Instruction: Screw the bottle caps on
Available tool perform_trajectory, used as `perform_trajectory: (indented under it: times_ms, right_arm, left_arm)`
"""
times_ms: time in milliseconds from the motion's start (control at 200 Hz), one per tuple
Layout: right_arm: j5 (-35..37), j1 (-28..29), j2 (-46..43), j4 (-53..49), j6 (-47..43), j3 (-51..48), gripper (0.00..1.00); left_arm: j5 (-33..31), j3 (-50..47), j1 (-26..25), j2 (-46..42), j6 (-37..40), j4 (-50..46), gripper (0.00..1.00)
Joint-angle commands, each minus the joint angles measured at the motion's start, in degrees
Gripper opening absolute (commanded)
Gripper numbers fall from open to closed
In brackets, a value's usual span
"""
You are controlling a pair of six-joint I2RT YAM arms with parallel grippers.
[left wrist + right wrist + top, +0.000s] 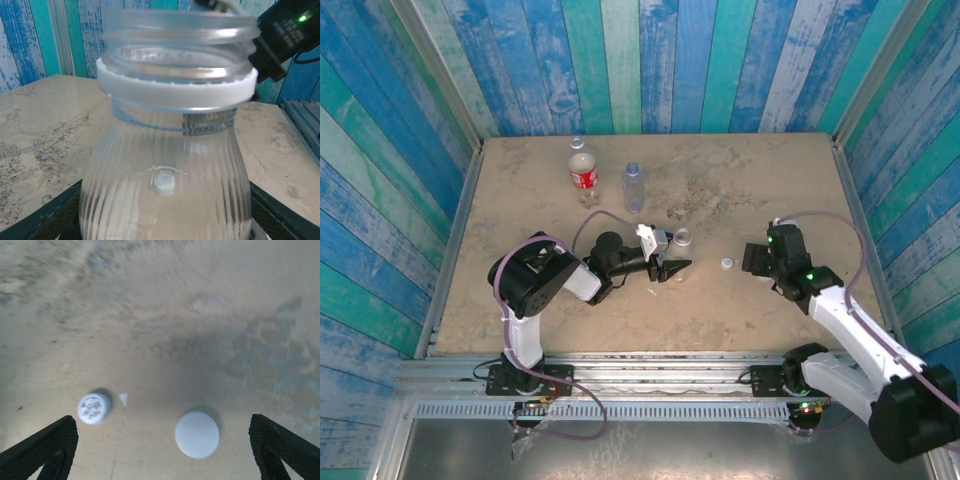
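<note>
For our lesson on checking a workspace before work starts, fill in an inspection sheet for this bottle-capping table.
Surface: beige stone-look table, darker marks near the middle.
Job's things: red-labelled bottle and bluish bottle stand at the back; uncapped bottle is in the left gripper; small cap and larger cap lie on the table.
Clutter: white fleck beside the small cap.
Grippers: left gripper closed on the uncapped bottle; right gripper open above the caps.
Cables: purple cables loop off both arms.
Surroundings: blue-green plank walls.
</note>
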Motion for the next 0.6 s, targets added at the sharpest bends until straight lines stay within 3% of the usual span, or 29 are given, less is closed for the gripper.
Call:
perform_trajectory:
  times_ms: [0, 351, 596]
  right_arm:
    - [-2.8, -3.3, 4.5, -3.9, 4.1, 1.9, 0.84]
    - [-5.0, -5.9, 16.8, -5.1, 4.9, 4.6, 0.58]
    - [-3.7, -5.9, 18.7, -4.8, 6.0, 4.6, 0.54]
  left_arm:
    - [1.6, -0.2, -0.1, -2.5, 1.3, -4.4, 0.63]
    - [1.9, -0.4, -0.2, -2.2, 0.9, -4.2, 0.64]
    - [2.1, -0.2, -0.2, -2.3, 1.3, -5.4, 0.64]
